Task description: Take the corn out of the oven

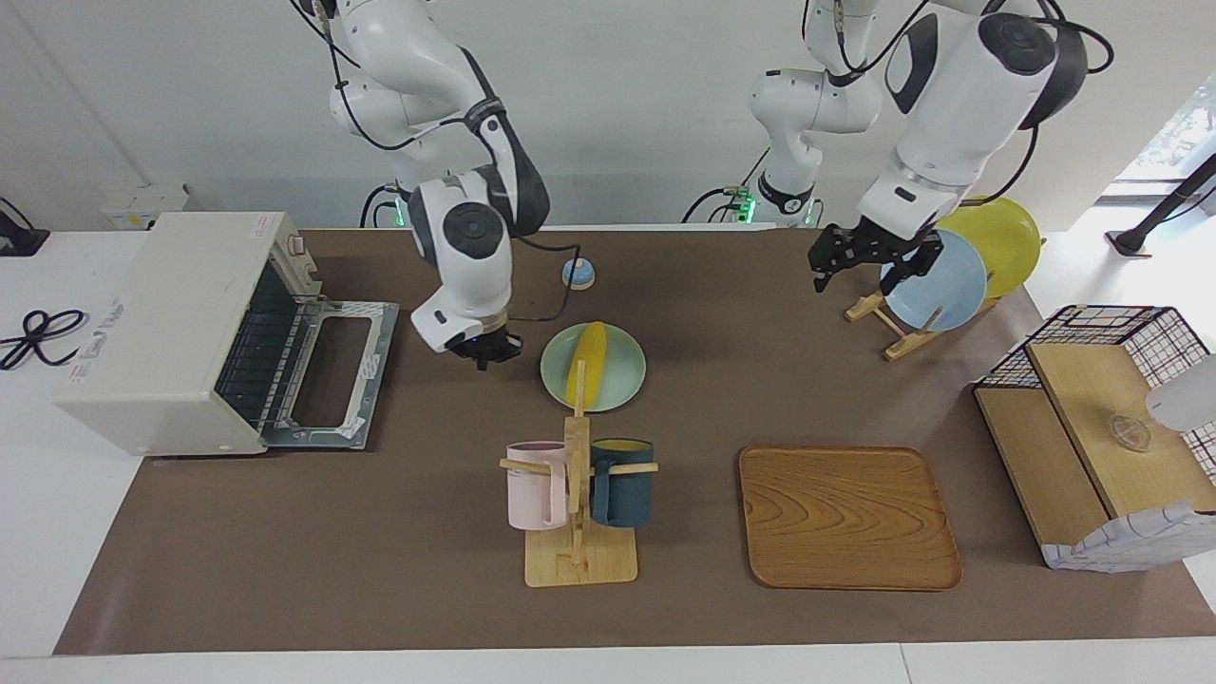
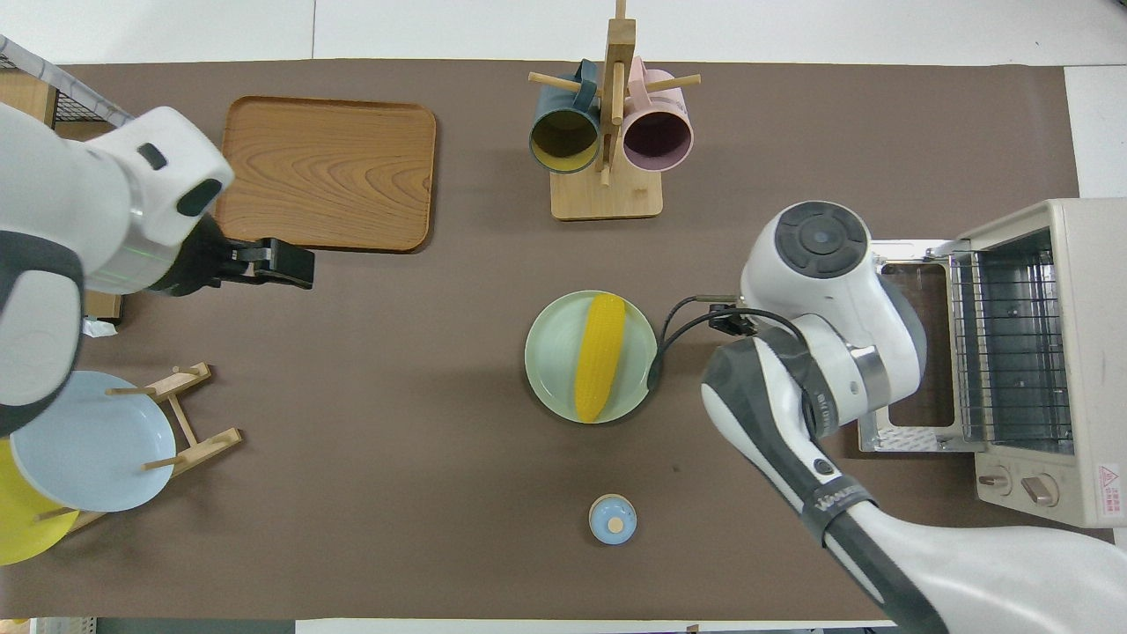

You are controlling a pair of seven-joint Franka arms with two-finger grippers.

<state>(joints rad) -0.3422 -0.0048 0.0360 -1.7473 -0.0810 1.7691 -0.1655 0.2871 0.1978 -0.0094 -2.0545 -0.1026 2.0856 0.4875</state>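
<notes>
The right end effector (image 1: 485,350), empty, hovers between the open oven (image 1: 180,328) and the corn (image 2: 599,355), whose long axis runs toward the robots on its plate (image 2: 550,365).

The yellow corn (image 2: 600,356) lies lengthwise on a pale green plate (image 2: 548,357). The off-white oven (image 1: 171,328) stands at the right arm's end of the counter, door folded open.

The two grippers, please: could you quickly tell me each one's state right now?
Left gripper: open, holding nothing, beside the plate rack.
Right gripper: whether open or closed cannot be told, holding nothing; between the oven and the corn.
</notes>
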